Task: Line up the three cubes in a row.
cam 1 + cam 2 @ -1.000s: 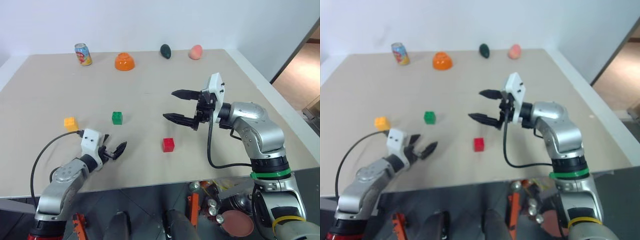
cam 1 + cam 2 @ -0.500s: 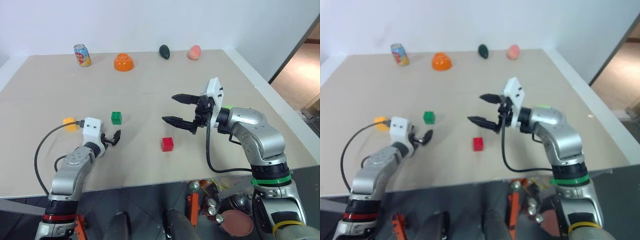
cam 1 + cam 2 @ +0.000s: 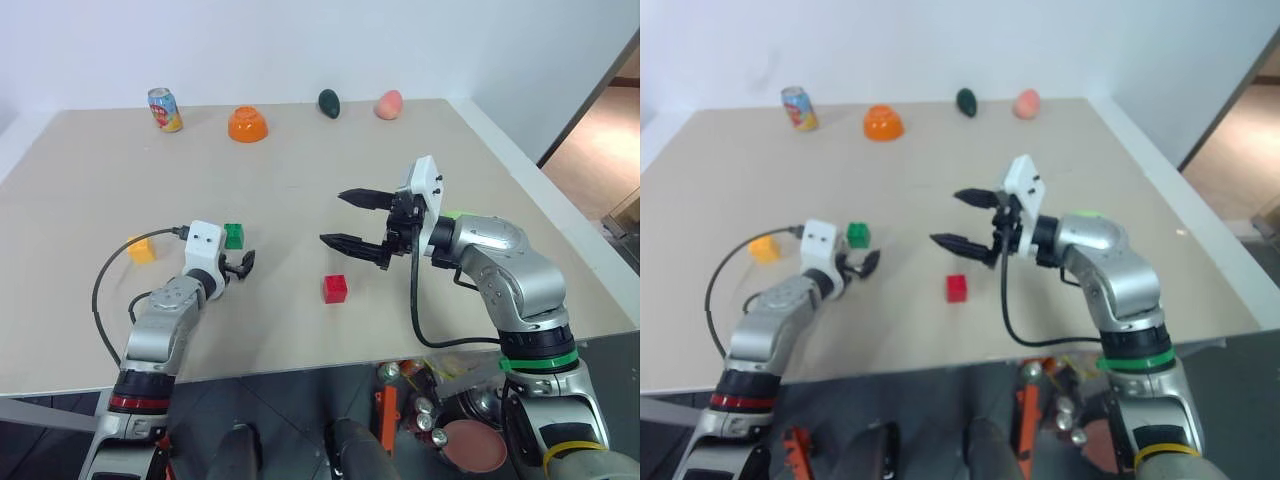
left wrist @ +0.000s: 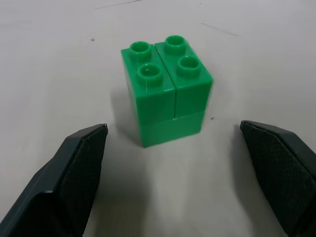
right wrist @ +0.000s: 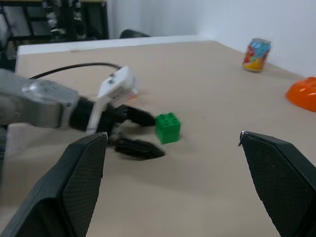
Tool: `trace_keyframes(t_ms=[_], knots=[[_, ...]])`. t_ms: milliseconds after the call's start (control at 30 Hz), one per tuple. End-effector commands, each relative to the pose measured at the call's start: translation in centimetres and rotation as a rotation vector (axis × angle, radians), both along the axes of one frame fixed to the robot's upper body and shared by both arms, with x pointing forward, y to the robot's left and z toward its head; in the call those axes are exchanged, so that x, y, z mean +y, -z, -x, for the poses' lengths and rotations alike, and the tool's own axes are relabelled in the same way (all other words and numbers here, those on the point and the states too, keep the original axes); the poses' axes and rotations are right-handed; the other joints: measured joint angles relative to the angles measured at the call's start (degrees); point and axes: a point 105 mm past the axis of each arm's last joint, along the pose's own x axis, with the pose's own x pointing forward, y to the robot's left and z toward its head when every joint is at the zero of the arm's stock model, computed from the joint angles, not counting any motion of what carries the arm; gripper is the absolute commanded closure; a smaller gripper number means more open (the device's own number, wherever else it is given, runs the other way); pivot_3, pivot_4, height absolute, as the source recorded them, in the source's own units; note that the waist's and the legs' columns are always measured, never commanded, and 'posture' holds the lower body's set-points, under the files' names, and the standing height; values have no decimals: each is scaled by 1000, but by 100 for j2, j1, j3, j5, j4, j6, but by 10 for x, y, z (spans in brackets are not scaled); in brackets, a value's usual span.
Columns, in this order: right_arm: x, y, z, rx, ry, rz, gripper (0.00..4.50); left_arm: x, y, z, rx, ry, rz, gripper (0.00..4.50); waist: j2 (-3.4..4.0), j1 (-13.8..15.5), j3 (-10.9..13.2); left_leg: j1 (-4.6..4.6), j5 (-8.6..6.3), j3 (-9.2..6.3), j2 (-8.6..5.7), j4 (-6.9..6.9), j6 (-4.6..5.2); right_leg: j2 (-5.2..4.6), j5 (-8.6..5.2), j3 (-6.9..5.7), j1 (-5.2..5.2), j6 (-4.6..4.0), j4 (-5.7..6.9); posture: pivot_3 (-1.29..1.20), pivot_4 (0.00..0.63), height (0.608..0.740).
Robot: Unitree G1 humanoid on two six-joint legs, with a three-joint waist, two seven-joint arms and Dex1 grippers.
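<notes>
Three cubes [image 3: 233,236], two hands [image 3: 240,266]

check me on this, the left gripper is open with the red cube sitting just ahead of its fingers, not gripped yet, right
Not quite: the cube just ahead of the open left gripper is the green cube, not the red one. The left wrist view shows it standing on the table between and just beyond the two fingers, untouched. The red cube sits farther toward the right arm in the left eye view.

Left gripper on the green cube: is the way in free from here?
Probably yes. The left gripper is open just short of the green cube, which stands alone on the table, nothing between its fingers and the cube.
</notes>
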Motion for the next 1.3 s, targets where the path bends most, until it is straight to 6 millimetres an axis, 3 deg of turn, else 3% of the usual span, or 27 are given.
trace_keyframes(t_ms=[33,267,600,767,900,1000,1167,1300], knots=[[2,2,10,-39,-43,51,44,-6,-11,-7,-32,1,-10,18,0,1,0,0,0,-1,-2,0,0,0,0,1,0,1,0,0,150,738],[1,2,5,-47,-14,49,44,-15,-11,-13,-23,19,-7,18,0,0,0,-1,0,-4,-5,4,0,0,3,2,-1,4,0,0,150,738],[-3,0,-1,-52,24,43,0,-11,-7,-15,3,-5,-22,3172,0,-1,0,-1,0,-6,-5,4,0,0,4,2,0,5,0,0,150,738],[-5,1,-4,-55,34,48,0,-16,-18,-17,-73,54,-65,3160,0,-1,0,2,1,-5,-5,5,1,0,8,3,1,5,0,0,150,738],[-9,0,3,-39,10,60,0,-34,-45,-4,-217,302,-48,3160,0,1,0,0,2,-7,-5,5,2,1,10,2,-1,2,0,0,150,738],[-22,5,16,-12,-22,99,0,-45,-59,22,-289,585,-67,3160,0,3,0,-8,2,-6,-6,4,1,-1,7,3,-3,2,-3,0,150,738],[-46,13,22,19,33,141,0,-39,-52,66,-202,992,-179,3160,0,1,1,-6,-3,-5,-6,-10,-4,-3,-16,2,-5,-1,-4,0,150,738],[-49,12,25,24,69,117,0,-26,-31,79,-70,1163,-293,3160,1,-5,1,-1,-3,-6,-5,-11,-3,-3,-18,0,-5,-7,-4,0,150,738]])
